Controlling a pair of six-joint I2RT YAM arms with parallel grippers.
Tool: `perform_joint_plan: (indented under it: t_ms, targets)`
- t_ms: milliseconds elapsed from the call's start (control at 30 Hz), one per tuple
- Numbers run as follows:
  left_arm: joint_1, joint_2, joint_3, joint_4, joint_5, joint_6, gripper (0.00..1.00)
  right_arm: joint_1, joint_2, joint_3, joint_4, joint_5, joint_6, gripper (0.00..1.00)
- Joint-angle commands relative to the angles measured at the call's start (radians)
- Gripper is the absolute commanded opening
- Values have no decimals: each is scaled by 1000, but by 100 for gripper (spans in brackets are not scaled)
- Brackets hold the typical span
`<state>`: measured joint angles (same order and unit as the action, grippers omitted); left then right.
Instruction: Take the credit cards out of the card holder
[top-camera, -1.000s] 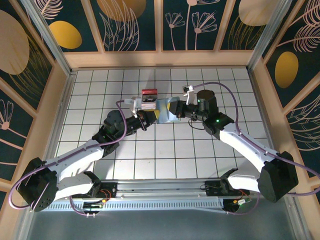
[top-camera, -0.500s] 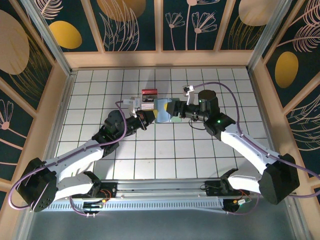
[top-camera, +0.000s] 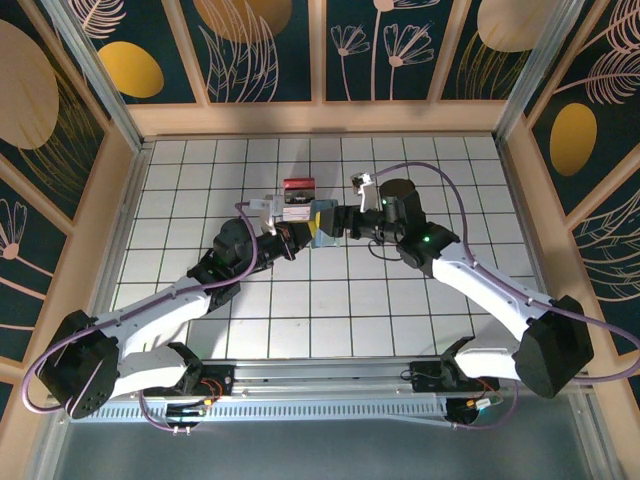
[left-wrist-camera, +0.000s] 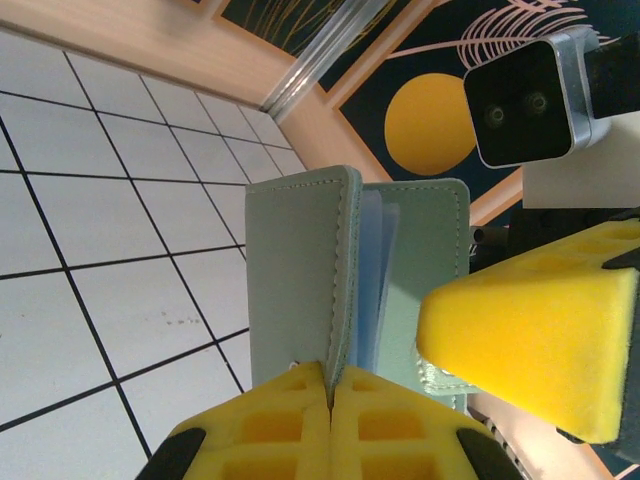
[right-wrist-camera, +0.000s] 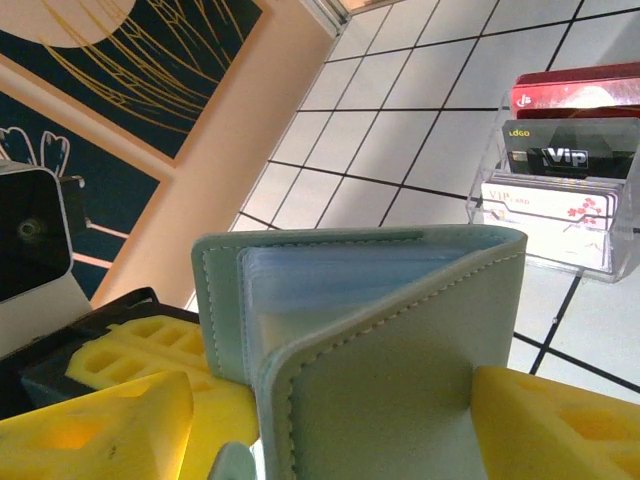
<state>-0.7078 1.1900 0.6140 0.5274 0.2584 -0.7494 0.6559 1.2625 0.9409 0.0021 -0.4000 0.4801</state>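
The left gripper (left-wrist-camera: 330, 385) is seen pinched tight on one leaf edge of the card holder (left-wrist-camera: 300, 270), held over the tiled table (left-wrist-camera: 90, 230). The right gripper (right-wrist-camera: 325, 395) is spread, its pads either side of the pale green stitched leaves. The contents are blurred, and bluish sleeves (right-wrist-camera: 330, 275) are all that can be made out. Beyond, a clear card stand (right-wrist-camera: 560, 200) is cropped.

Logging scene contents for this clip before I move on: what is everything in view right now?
card holder: one, pale green, mid-table between the grippers, partly open
card stand: one, clear, on the table just beyond the card holder
cards: three rows, red, black, white, in the card stand
table: one, white tiles, dark lines
walls: wood frame, dark blue and gold panels, around the table
left gripper: one, yellow, shut on a card holder leaf
right gripper: one, yellow, open, astride the card holder
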Motion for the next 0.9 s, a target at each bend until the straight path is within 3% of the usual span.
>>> perform_joint_plan:
  t_ms: [0,100,333,600,767,867]
  targets:
    - [2,4,39,67,36,-16,0,20,16,47,-29,42,-32,73]
    - [2,3,41,69,38,-19,0,23,17,49,-31,54,-34,66]
    - [2,-3,37,59,25,-20,0,24,-11,39,-22,65,-34,35]
    - [3,-6,30,59,18,-22,0,25,-34,32,-19,69,-34,23]
    - [3,-10,27,45,0,-24,36,23,-47,30,-19,70,-29,13]
    - [3,-9,25,43,-5,-26,50,23,-56,28,-21,74,-29,12]
